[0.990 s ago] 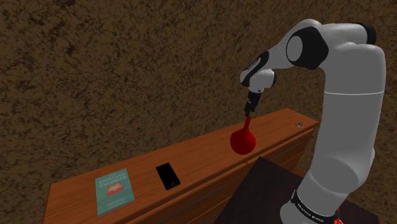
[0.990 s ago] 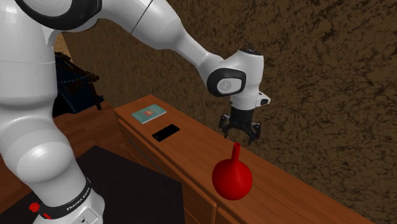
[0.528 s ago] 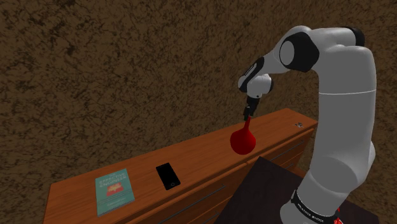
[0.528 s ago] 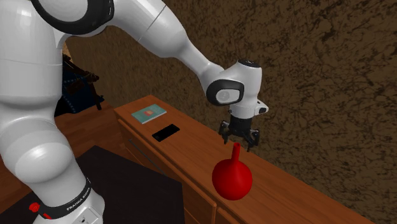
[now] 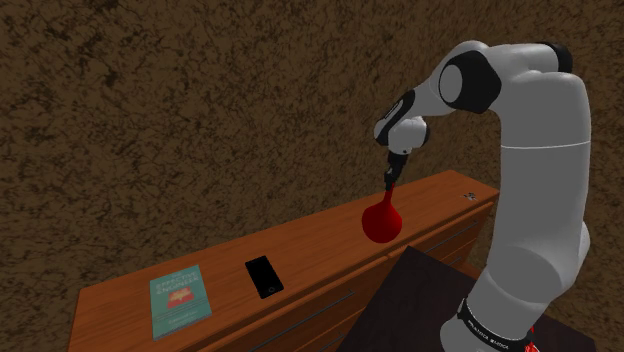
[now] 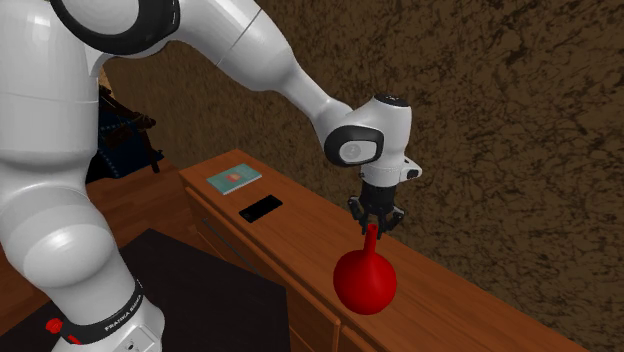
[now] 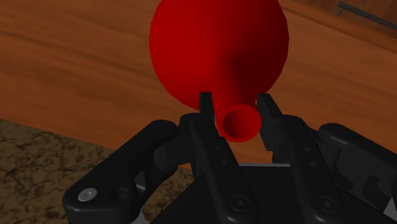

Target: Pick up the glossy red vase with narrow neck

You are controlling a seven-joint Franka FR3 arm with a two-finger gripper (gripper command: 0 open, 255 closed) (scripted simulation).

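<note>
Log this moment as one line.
phase: grasp | vase: upright on dresser, not lifted | gripper: around its neck, not yet shut | nearby: phone, book

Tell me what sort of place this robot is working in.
Probably a living room or study in a house: a long wooden sideboard with drawers stands against a mottled brown wall, carrying a teal book, a flat black phone and a round glossy red vase with a narrow neck.

red round-bellied, narrow-necked vase (image 6: 364, 281) stands upright on the wooden cabinet (image 6: 300, 232).
</note>
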